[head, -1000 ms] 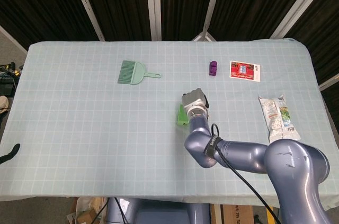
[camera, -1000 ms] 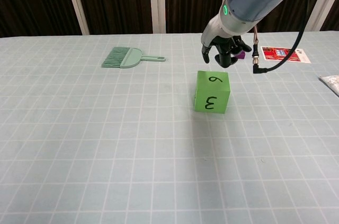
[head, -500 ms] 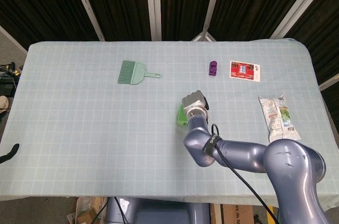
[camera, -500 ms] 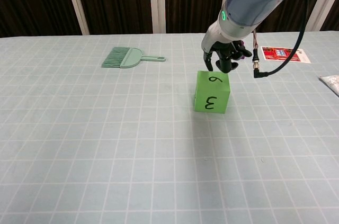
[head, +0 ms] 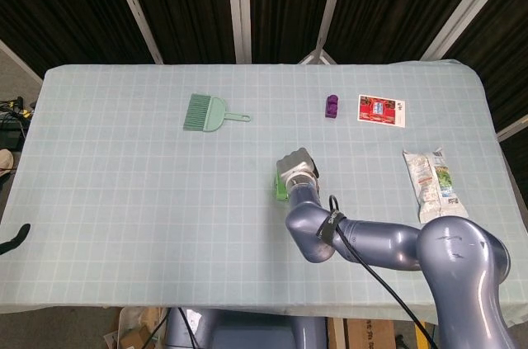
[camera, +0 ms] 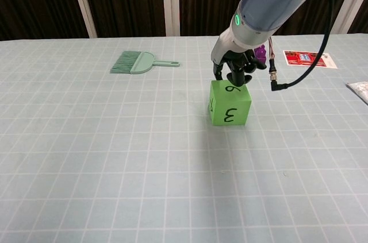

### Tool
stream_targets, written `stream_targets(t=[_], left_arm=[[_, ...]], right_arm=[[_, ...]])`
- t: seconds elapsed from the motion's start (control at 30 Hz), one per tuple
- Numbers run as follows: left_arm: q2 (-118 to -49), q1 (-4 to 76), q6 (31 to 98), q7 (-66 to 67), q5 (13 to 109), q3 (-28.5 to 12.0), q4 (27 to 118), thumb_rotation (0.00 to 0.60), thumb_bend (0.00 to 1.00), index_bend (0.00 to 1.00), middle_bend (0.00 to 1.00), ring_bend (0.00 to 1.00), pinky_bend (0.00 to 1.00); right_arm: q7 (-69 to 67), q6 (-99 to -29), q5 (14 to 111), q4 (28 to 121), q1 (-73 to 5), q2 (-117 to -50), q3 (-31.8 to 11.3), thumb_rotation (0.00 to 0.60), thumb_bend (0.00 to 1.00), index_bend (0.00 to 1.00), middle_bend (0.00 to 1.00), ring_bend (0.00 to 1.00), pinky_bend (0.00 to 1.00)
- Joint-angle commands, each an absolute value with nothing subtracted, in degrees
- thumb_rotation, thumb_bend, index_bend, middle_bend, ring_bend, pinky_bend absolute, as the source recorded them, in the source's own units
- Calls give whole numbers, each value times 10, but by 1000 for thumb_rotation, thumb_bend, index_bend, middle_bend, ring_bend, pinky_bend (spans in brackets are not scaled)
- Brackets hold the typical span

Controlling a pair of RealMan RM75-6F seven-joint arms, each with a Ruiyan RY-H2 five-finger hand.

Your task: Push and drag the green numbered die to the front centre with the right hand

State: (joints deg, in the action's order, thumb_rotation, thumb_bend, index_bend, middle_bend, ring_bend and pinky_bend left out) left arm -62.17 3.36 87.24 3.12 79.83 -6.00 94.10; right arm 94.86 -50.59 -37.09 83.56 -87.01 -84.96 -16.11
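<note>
Dark curtained panels with pale uprights close off the back of the scene, and in front of them a desk point(head: 124, 200) under a pale grid-checked cloth fills both views. Across its near right side reaches the robot's right arm point(head: 371, 242), a bulky blue-grey limb with a black cable looping from its wrist. At its end the right hand point(camera: 233, 65) hangs over the far top edge of the green numbered die point(camera: 229, 101), fingers point(camera: 237, 76) curled downward and resting on or just above the top face; whether they truly press it I cannot tell, and they do not wrap around it. The die sits near the middle of the desk, a little right of centre, well short of the front edge, showing a 3 towards the chest camera and a 6 on top. Of the left hand only a black fingertip appears, at the left edge of the head view. Further back lie a green dustpan brush point(head: 206, 113), a white snack packet point(head: 431, 182) by the right edge, a red and white card point(head: 380, 109) and a small purple block point(head: 331, 106). Judging from this, the drag towards the front is barely begun. The chief risk is that fingers hooked only on the upper rear edge tip the die forward instead of sliding it, since the cloth may grip its base; a light contact could equally slip off the top and leave it behind.
</note>
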Motion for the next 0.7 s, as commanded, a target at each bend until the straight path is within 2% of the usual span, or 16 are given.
stream_targets(t=[0.03, 0.7], left_arm=[[-621, 34, 872, 31, 798, -60, 941, 600, 335, 106, 0, 0, 82], [-621, 33, 873, 30, 802, -58, 942, 600, 335, 106, 0, 0, 82]], right_arm=[[950, -505, -371, 841, -869, -849, -164, 600, 856, 220, 820, 839, 694], [972, -519, -369, 924, -877, -838, -165, 600, 855, 220, 820, 839, 694]])
